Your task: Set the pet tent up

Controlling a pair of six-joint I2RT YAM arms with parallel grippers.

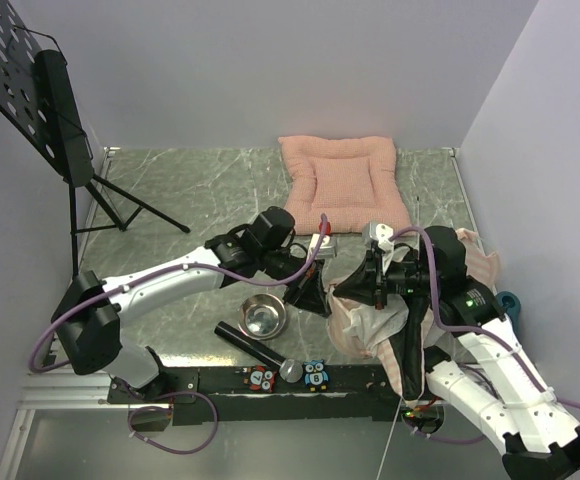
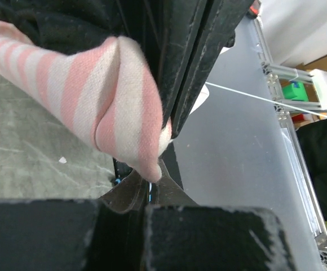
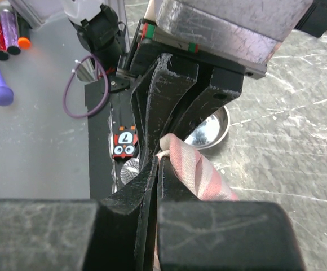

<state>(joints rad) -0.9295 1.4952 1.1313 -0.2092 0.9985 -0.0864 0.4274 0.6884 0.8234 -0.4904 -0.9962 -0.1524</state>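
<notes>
The pet tent (image 1: 448,262) lies crumpled at the right front of the table, pink-and-white striped cloth with black parts. A twisted fold of its striped cloth (image 2: 124,107) stretches between my two grippers, which meet tip to tip just right of the steel bowl. My left gripper (image 1: 313,292) is shut, with the end of the fold pinched at its fingertips (image 2: 150,182). My right gripper (image 1: 345,290) is also shut on the same fold (image 3: 200,175), nipping its edge at its tips (image 3: 158,161). Each wrist view shows the other gripper's black fingers (image 3: 172,84) straight ahead.
A pink quilted cushion (image 1: 345,185) lies at the back. A steel bowl (image 1: 262,318), a black microphone (image 1: 255,347) and two owl toys (image 1: 262,378) (image 1: 315,374) sit near the front edge. A music stand (image 1: 50,110) stands at the left.
</notes>
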